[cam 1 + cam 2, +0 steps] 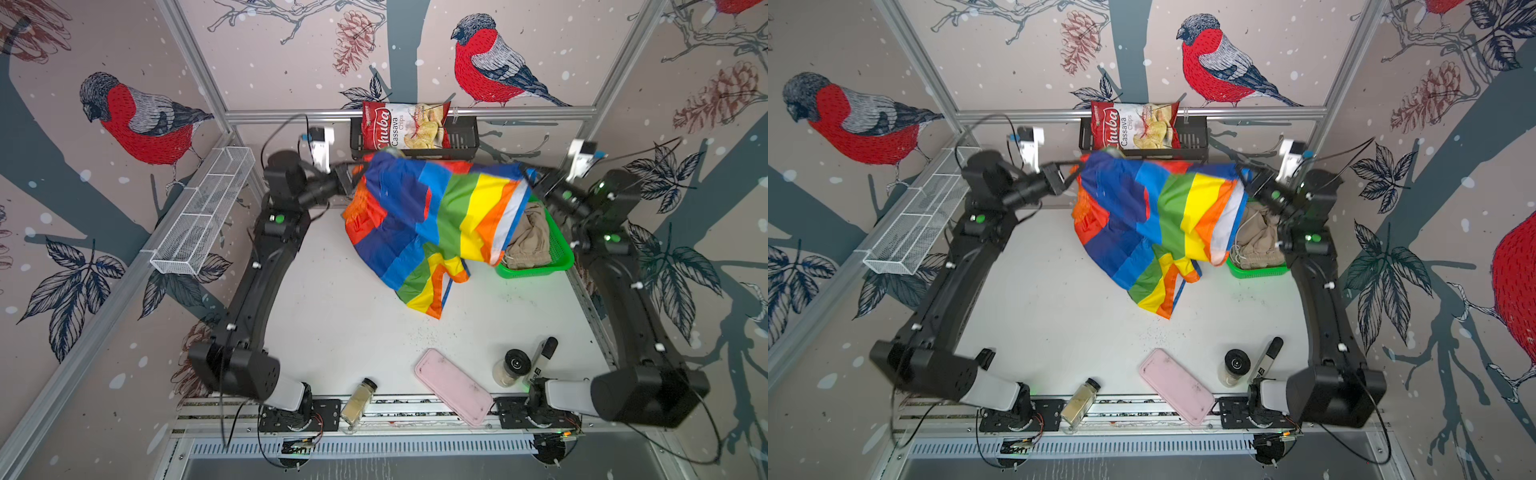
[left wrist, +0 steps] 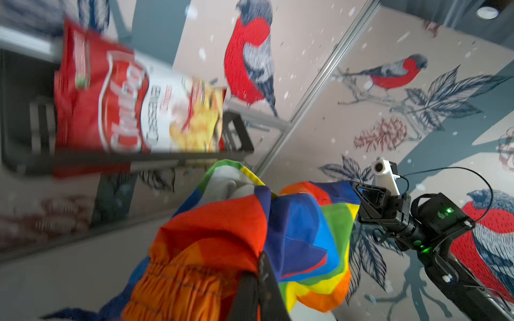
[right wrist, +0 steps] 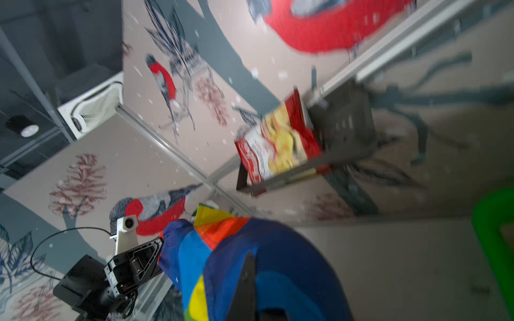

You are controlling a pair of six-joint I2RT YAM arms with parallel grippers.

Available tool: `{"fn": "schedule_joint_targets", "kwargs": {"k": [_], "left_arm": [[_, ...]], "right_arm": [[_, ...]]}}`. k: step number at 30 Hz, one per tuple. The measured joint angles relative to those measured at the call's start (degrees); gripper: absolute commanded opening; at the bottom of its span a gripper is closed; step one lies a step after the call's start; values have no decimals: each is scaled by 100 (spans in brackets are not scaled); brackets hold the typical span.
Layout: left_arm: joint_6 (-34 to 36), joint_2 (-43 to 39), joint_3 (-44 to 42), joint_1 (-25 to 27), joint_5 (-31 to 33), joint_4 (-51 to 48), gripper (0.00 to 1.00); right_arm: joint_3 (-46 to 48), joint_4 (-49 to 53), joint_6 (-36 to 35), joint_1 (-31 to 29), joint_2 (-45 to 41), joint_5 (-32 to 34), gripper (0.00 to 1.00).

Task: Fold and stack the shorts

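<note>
While my left hand [image 1: 352, 176] and right hand [image 1: 527, 173] each clench one end, the rainbow shorts [image 1: 436, 216] span sideways between them; legs droop toward the desk [image 1: 332, 316].

Bright even light, soft shadows, wrist views motion-blurred, edges distorted

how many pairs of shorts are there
2. The rainbow shorts hang stretched between the left gripper and right gripper; the beige shorts lie crumpled in the green basket, partly covered by them. Another could hide beneath.
</note>
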State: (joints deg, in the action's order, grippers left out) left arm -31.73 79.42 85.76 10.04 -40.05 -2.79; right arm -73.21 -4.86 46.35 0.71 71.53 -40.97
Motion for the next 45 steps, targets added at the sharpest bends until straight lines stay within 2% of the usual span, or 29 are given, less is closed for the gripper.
{"fn": "schedule_joint_targets", "kwargs": {"k": [4,8,9,11,12,15,20,23,26,30,33,34,36,39,40,45], "left_arm": [[-162,-1132,-2201,26,120,588,0],[-463,-1460,-3832,42,402,802,0],[-503,-1458,-4094,55,431,815,4],[-599,-1427,-4621,87,448,785,44],[-636,-1397,-4765,101,455,763,56],[-741,-1381,-4929,116,511,612,71],[-678,-1530,-4638,120,960,175,75],[-625,-1480,-4446,125,1445,-192,80],[-575,-1086,-4328,125,1884,-494,82],[-597,-269,-4079,138,1893,-520,83],[-750,168,-3897,299,1661,-282,82],[-828,251,-3847,422,1558,-197,78],[-914,321,-3799,638,1349,0,65],[-1209,341,-3797,824,977,367,25],[-1298,341,-3797,868,863,483,2],[-1504,164,-3753,938,549,640,0]], "right_arm": [[1987,476,-328,-313,-994,435,0],[3270,960,-481,-426,-1427,761,0],[3447,1012,-522,-420,-1471,890,0],[3679,1167,-605,-369,-1493,1051,0],[3724,1235,-627,-334,-1475,1104,0],[3683,1377,-756,-177,-1305,1322,0],[3449,1620,-1029,-68,-925,1716,0],[3488,1687,-1088,-70,-868,1843,0],[3556,1751,-1185,-98,-855,1967,0],[3563,1895,-1320,-118,-848,2138,0],[3611,1897,-1338,-120,-885,2225,0],[3644,1880,-1338,-120,-901,2243,0],[3705,1867,-1338,-125,-890,2247,0],[3722,1816,-1335,-149,-721,2253,0],[3709,1810,-1335,-166,-636,2253,0],[3591,1628,-1311,-216,-328,2240,0]]}}
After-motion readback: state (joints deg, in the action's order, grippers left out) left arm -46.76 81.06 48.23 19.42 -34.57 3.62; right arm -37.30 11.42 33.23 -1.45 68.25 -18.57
